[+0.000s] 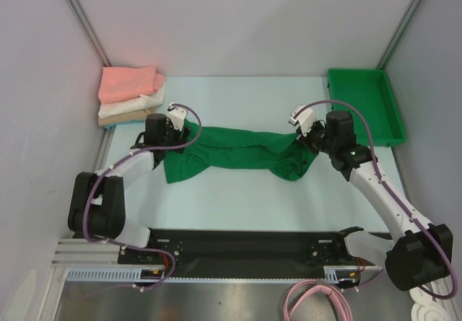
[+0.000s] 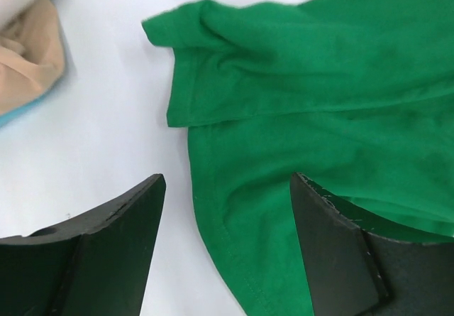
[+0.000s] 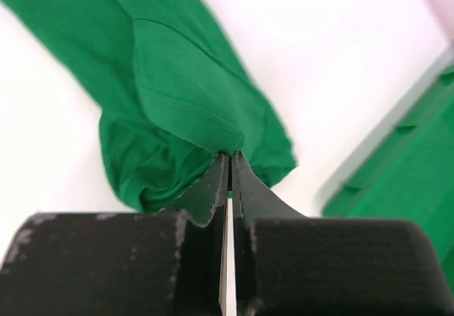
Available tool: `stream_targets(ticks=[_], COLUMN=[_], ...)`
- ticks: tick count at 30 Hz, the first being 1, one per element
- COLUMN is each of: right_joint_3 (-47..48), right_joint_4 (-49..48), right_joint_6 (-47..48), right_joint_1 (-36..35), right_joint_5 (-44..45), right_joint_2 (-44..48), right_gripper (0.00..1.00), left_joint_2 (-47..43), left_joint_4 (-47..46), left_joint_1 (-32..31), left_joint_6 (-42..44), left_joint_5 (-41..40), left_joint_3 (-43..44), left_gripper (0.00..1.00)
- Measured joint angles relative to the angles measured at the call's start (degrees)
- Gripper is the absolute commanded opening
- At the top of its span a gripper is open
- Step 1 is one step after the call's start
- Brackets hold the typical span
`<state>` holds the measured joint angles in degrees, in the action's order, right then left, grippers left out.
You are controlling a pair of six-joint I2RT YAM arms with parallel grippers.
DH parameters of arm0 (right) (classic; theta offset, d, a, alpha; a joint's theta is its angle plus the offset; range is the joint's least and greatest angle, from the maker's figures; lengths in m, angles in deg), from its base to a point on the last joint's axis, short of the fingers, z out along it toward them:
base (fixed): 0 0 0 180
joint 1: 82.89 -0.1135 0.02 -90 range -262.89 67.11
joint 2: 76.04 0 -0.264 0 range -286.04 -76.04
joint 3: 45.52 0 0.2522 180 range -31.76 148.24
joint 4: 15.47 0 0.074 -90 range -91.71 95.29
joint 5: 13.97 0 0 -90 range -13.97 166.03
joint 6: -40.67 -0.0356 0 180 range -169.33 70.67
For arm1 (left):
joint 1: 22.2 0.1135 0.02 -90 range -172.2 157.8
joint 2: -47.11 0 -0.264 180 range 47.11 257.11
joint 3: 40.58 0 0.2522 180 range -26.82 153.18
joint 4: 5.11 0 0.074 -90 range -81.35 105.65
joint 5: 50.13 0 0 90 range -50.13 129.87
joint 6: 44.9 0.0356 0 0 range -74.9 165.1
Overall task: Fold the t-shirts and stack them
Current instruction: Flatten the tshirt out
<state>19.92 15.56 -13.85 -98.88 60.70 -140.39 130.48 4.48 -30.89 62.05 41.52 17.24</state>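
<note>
Four folded shirts (image 1: 130,96) are sitting stacked back-left; the green t-shirt (image 1: 231,155) is lying bunched mid-table, not folded yet. Right gripper (image 3: 230,161) is pinching its edge, left gripper (image 2: 227,188) is hovering spread wide over the other end.

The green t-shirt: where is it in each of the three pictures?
Top external: green t-shirt stretched across the middle.
Left wrist: green t-shirt fills the right, hem between open left fingers.
Right wrist: green t-shirt upper left, pinched by shut right fingers.
Shared landmark: green bin, right side of top and right-wrist views.
</note>
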Motion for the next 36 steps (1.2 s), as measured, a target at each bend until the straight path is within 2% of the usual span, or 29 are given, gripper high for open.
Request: stream_targets(ticks=[7,17,23,36], right_joint_3=[-3.06,-3.08,-3.17,-3.65], right_joint_4=[0.37,-0.26,-0.52,-1.33], right_joint_6=[-1.09,-1.07,-1.03,-1.01], right_joint_1=[-3.41,-4.59,-4.68,-4.94], right_joint_5=[3.43,5.90,6.40,7.02], right_joint_2=[-0.33,-1.01,-1.09,-1.97], right_gripper=[0.00,0.00,0.00,0.00], left_joint_2=[9.38,23.50,26.36,27.52], left_joint_4=[7.74,15.58,18.91,19.34], left_joint_1=[4.52,10.10,11.93,12.41], left_joint_6=[-1.40,-4.50,-5.60,-6.62], left_joint_5=[1.22,10.80,15.13,18.99], left_joint_3=[10.03,23.61,24.96,26.47], left_gripper=[0.72,0.54,0.53,0.48])
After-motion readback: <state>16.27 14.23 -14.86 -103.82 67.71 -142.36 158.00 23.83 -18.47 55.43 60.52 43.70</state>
